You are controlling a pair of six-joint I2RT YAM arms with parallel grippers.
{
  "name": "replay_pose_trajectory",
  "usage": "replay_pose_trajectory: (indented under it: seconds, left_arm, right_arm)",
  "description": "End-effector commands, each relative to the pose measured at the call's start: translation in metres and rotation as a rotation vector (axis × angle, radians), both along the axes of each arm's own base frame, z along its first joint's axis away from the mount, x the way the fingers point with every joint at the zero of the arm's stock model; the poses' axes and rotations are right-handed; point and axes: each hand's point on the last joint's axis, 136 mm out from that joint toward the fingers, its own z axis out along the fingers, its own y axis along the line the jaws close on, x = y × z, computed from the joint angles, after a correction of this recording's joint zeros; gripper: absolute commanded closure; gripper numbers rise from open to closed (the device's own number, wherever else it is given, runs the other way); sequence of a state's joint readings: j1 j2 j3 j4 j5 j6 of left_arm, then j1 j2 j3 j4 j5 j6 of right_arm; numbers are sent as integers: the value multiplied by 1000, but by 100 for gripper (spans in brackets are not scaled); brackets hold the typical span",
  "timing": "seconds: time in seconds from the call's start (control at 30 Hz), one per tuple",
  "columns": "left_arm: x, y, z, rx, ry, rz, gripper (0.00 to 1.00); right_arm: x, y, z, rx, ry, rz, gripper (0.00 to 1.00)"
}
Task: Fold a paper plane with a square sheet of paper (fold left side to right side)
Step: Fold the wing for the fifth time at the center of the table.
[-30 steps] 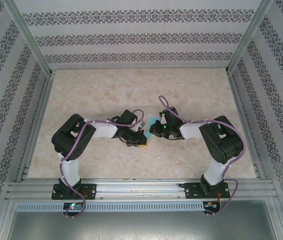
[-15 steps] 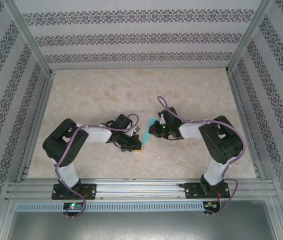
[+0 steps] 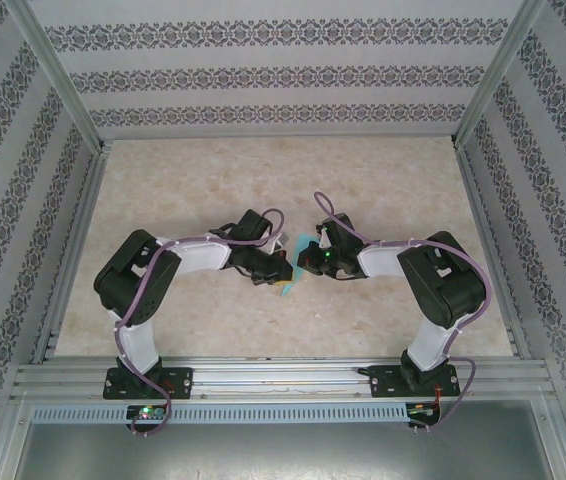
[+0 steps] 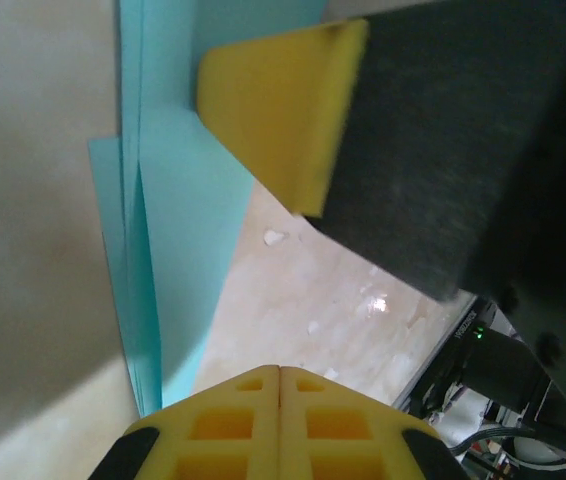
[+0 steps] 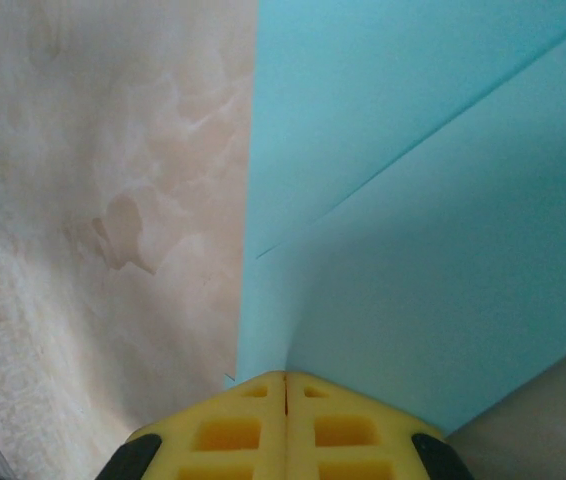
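The turquoise paper point(image 5: 423, 150) is lying on the marbled table point(image 3: 213, 190), folded into overlapping layers, and it is being flanked by the two grippers, one on either side of it. The left gripper point(image 4: 280, 375) is being shown with its yellow fingers clenched together, no gap between them, at the paper's edge where several layer edges are fanning out. Whether a layer is being pinched there cannot be told. The right gripper point(image 5: 285, 378) is likewise being shown clenched, its tips set against a corner of the paper, from which a diagonal layer edge is running away across the sheet. In the left wrist view, a yellow pad point(image 4: 273, 110) of the right gripper is being seen over the far end of the paper. From above, most of the paper is being hidden beneath the two gripper heads, with turquoise slivers showing beside them.
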State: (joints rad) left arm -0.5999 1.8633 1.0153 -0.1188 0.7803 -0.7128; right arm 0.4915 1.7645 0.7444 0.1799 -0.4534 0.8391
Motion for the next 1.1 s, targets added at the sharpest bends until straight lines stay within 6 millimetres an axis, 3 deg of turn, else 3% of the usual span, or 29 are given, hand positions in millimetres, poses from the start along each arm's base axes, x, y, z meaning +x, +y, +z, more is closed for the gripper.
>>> replay_pose_trajectory:
  seconds: [0.0,0.33,0.6,0.77,1.07]
  left_arm:
    - [13,-8,2,-44,-3,-3,100]
    - [21,-16,-10,-45,6,-7,100]
    - [30,-12,-31,21,-3,14,100]
    - [16,1,-44,69,22,12,100]
    - [-34,25,-57,126,93,-14,100]
  right_arm:
    - [-47,-37,-62,-218,214,-24,100]
    - [-47,-36,-63,-220,219,-22,100]
    - [-49,-38,-64,-227,221,-22,100]
    - [-50,-41,-64,-243,221,-20,100]
    - [-47,-41,-65,-255,226,7,100]
